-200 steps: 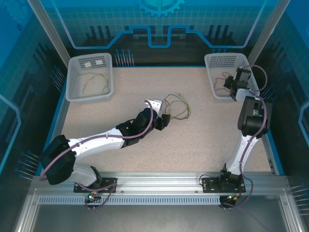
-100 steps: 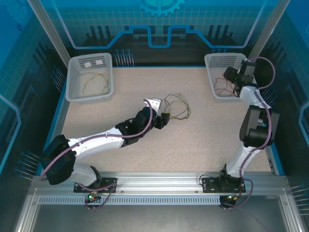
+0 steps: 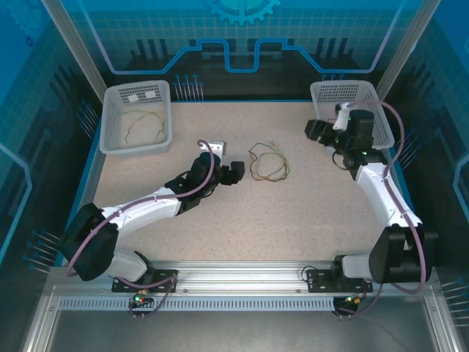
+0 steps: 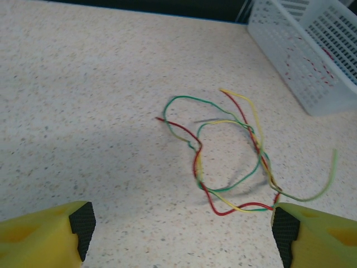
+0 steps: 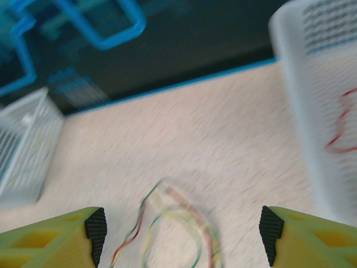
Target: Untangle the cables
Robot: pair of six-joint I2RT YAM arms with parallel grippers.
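Note:
A loose tangle of red, yellow and green cables (image 3: 267, 163) lies on the speckled table near its middle. My left gripper (image 3: 236, 173) is just left of it, open and empty. In the left wrist view the tangle (image 4: 226, 153) lies ahead between the spread pads (image 4: 82, 223), its near loop almost at the right pad. My right gripper (image 3: 311, 130) hangs right of the tangle and beyond it, open and empty. The right wrist view is blurred, with the tangle (image 5: 178, 223) low between the fingers. One red cable (image 5: 341, 134) lies in the right basket.
A white basket (image 3: 135, 149) at the back left holds a yellow-green cable (image 3: 143, 126). A second white basket (image 3: 316, 101) stands at the back right, partly behind my right arm. Its mesh wall (image 4: 312, 67) is close beyond the tangle.
My left gripper has drawn back leftward off the tangle and opened wider. My right arm has swung out of the right basket toward the table's middle and opened, leaving the red cable there.

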